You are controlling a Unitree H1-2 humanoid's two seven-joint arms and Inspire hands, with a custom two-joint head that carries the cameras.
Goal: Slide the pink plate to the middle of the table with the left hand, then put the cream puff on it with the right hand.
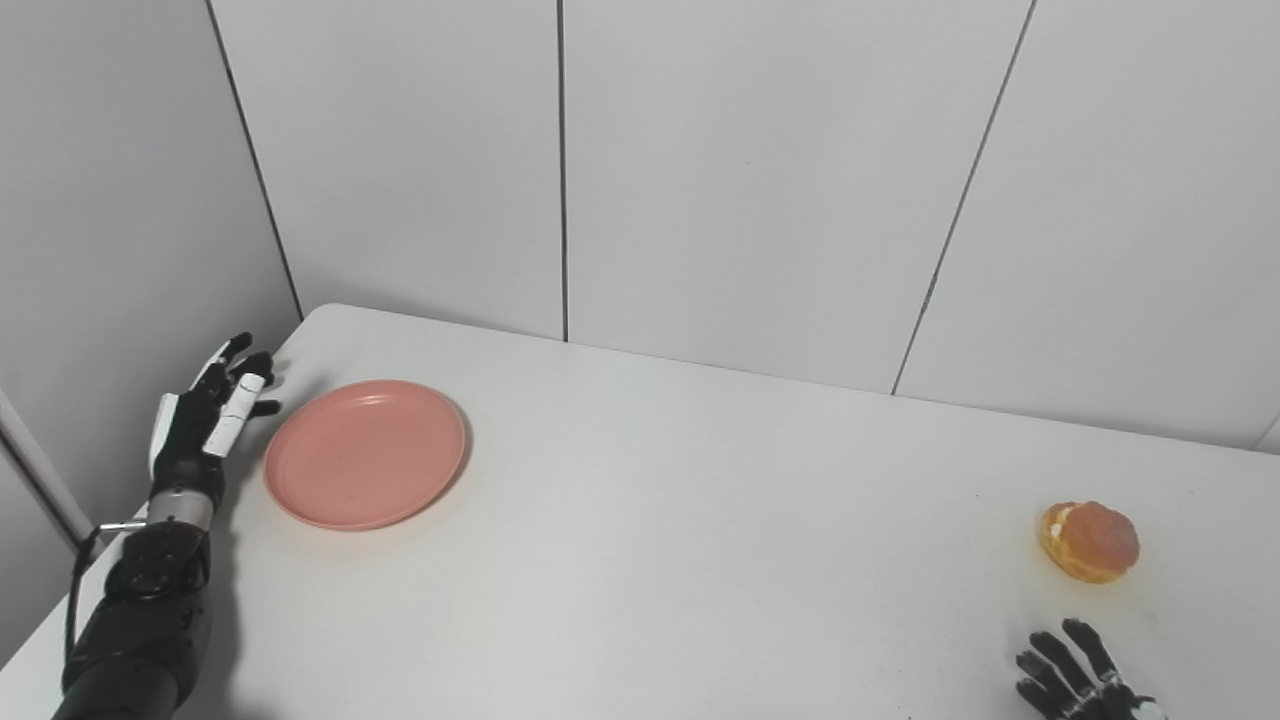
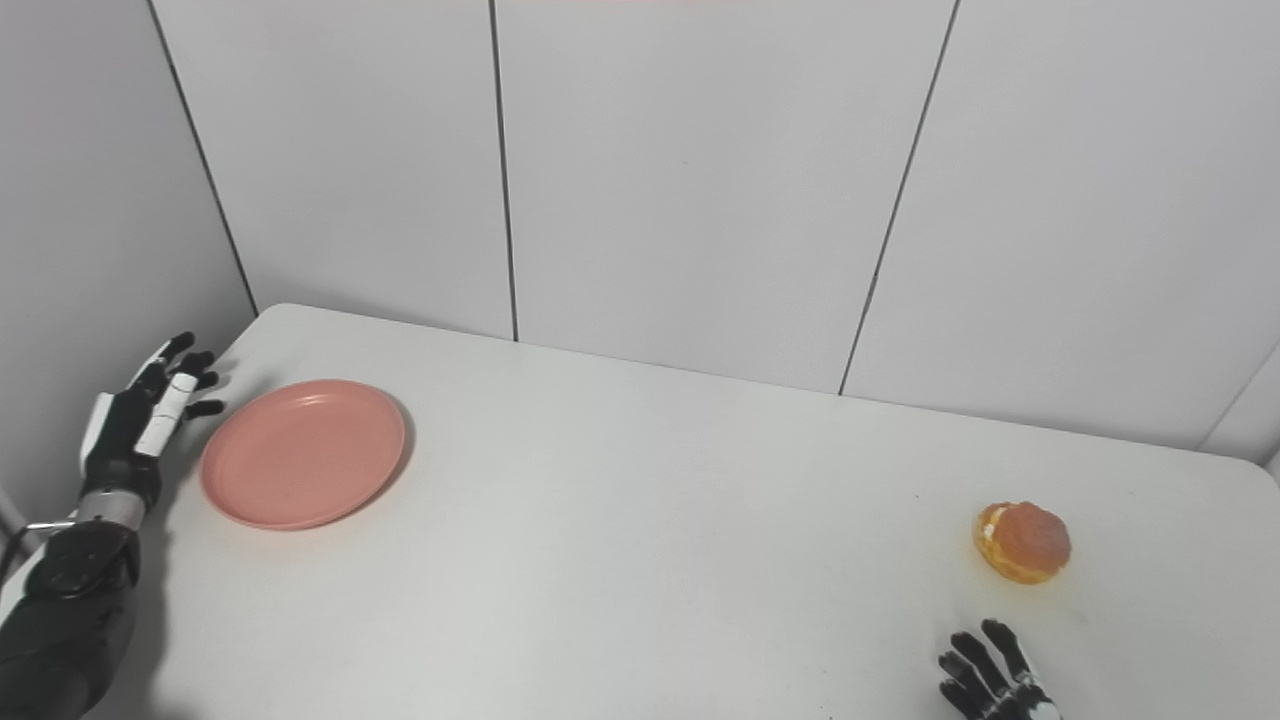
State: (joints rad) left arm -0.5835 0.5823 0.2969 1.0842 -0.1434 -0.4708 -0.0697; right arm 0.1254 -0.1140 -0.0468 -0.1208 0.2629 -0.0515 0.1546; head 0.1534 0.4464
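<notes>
Pink and shallow, the plate point(image 1: 365, 453) lies flat on the white bench point(image 1: 700, 560) in the left eye view, close to the bench's far left corner and well short of its middle. Just left of the plate, the left hand point(image 1: 205, 415) hangs at the bench's left edge with its black and white fingers point(image 1: 240, 400) stretched out and spread, grasping nothing; the fingertips reach toward the plate's upper left rim, and a narrow strip of bench shows between them and the rim. Far to the right of the plate, near the bench's right edge, sits the cream puff point(image 1: 1090, 541), golden brown with a pale filling showing on its left side. Nearer the camera than the puff, and apart from it, the right hand point(image 1: 1080, 680) enters at the bottom edge of the picture, its dark fingers splayed upward and empty. In the right eye view the same layout sits shifted leftward: the plate point(image 2: 303, 452) lies by the left edge, the left hand point(image 2: 135, 420) beside it is released and not touching it, the cream puff point(image 2: 1022, 541) rests far to the plate's right, and the right hand point(image 2: 990, 675) pokes up below the puff with fingers apart, mostly cut off by the frame.
</notes>
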